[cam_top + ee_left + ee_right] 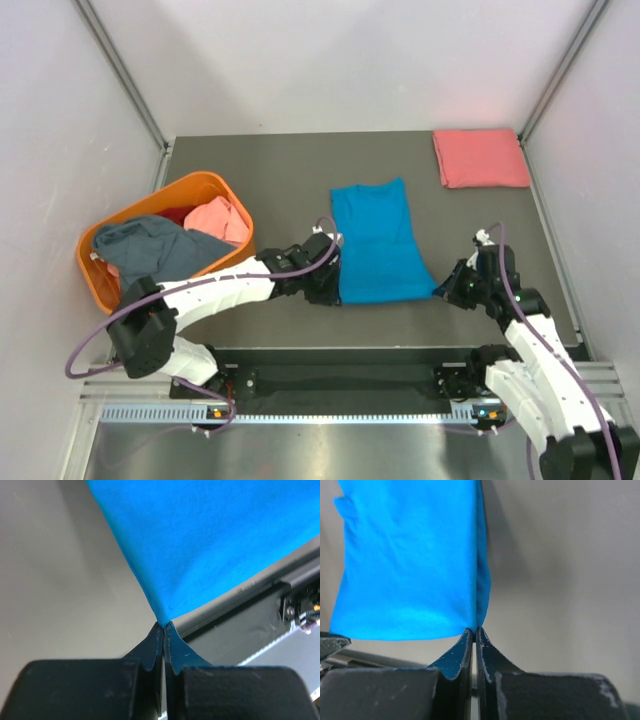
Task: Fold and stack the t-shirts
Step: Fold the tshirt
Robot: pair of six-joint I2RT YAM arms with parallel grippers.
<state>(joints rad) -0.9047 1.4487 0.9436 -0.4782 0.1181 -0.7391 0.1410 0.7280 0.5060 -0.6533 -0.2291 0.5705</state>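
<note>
Table (pixel 290 170) of dark grey, seen from above, closed in by pale walls at left, back and right. Orange basket (pixel 96 272) at the left edge of the table, filled with crumpled cloth.

Bright blue t-shirt (pixel 378 240) near the middle of the table, its near end held up off the table by both grippers, folded lengthwise into a tall strip, narrower at the far end and wider toward the near edge. Grey-blue t-shirt (pixel 160 250) bunched up in the near part of the basket. Folded pink t-shirt (pixel 481 157), a neat rectangle, in the far right corner of the table, well apart from the blue one. Crumpled pink t-shirt (pixel 220 218) in the far part of the basket, touching the grey-blue one.

Left gripper (pixel 334 288) at the near left corner of the bright blue t-shirt, fingers pressed together and pinching that corner. From the left wrist: blue cloth fanning up and away from the closed tips, bare table to the left, the table's near edge to the right.

Right gripper (pixel 443 291) at the near right corner of the same shirt, likewise clenched on the cloth. From the right wrist: the shirt's edge running straight up from the pinched tips, blue cloth to the left, bare table to the right.

Both pinched corners close to the table's near edge, the shirt held between the two grippers.
</note>
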